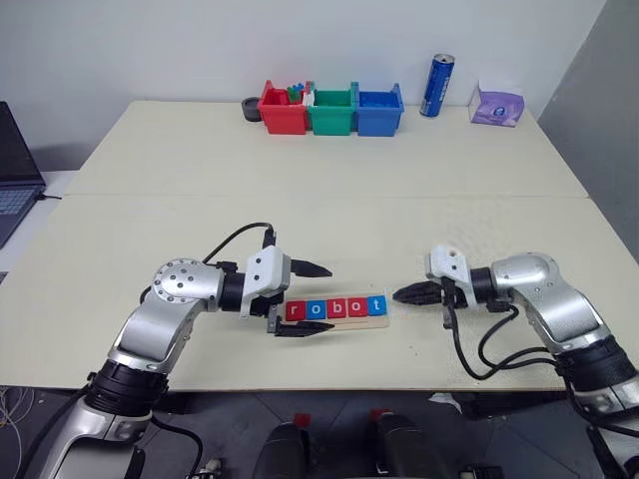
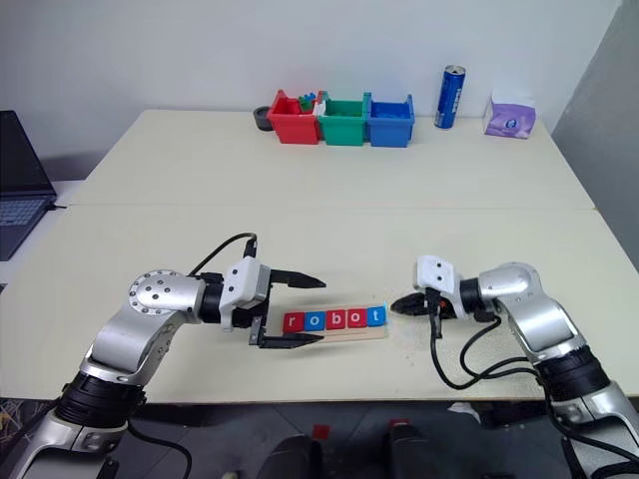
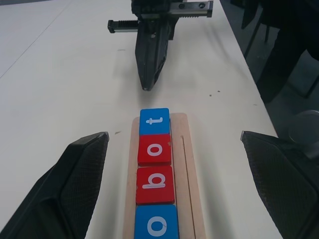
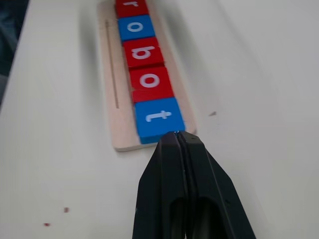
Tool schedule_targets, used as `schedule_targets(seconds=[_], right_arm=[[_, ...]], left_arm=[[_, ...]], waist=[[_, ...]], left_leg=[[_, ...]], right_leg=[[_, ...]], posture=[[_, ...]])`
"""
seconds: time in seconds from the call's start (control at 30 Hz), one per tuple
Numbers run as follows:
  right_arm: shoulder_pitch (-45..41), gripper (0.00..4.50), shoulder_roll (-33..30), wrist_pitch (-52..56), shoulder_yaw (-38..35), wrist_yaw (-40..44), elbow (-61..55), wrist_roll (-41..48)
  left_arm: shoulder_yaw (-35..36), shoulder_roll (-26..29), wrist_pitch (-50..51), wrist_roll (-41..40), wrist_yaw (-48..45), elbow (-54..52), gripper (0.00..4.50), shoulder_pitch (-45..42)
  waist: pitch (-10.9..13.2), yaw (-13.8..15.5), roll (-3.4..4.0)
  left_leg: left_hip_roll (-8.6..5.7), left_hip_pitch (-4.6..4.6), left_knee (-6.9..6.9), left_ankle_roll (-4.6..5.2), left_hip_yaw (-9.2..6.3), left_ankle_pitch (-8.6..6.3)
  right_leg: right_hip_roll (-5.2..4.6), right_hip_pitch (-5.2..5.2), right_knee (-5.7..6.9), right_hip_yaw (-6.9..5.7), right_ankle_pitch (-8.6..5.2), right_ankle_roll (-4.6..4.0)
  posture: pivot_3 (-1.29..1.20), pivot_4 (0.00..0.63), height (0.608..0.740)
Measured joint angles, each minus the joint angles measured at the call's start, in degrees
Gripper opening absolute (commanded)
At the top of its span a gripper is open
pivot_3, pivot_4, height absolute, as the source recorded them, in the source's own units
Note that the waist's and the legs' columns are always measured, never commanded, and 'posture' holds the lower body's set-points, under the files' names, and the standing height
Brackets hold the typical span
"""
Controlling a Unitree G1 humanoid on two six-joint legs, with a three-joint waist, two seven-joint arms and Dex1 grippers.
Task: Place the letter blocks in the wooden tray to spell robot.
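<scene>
The wooden tray (image 1: 349,323) lies near the table's front edge. In it sit the letter blocks (image 1: 335,308) in a row reading r, o, b, o, t: red, blue, red, red, blue. My left gripper (image 1: 327,298) is open and straddles the tray's left end, one finger (image 3: 75,179) on each side, touching no block. My right gripper (image 1: 399,294) is shut and empty. Its tip points at the tray's right end, a short gap from the blue t block (image 4: 157,117). The left wrist view shows this gap beyond the tray, with the right gripper (image 3: 146,87) facing it.
At the table's far edge stand red (image 1: 284,110), green (image 1: 331,112) and blue (image 1: 379,110) bins, a blue can (image 1: 436,86) and a purple tissue pack (image 1: 496,104). A laptop (image 1: 15,170) sits off the left side. The table's front edge runs just below the tray.
</scene>
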Motion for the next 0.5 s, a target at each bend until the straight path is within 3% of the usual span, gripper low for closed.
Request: schedule_targets(seconds=[0.5], right_arm=[[1.0, 0.05, 2.1, -1.4, 1.8, -0.3, 0.7, -1.7]], left_arm=[[0.0, 0.1, 0.0, 0.3, 0.0, 0.6, 4.5, 0.1]], waist=[[0.0, 0.0, 0.0]], left_leg=[[0.0, 0.0, 0.0, 0.0, 0.0, 0.0]], right_leg=[[-0.02, 0.0, 0.02, -0.01, 0.0, 0.0]], posture=[[0.0, 0.15, 0.74]])
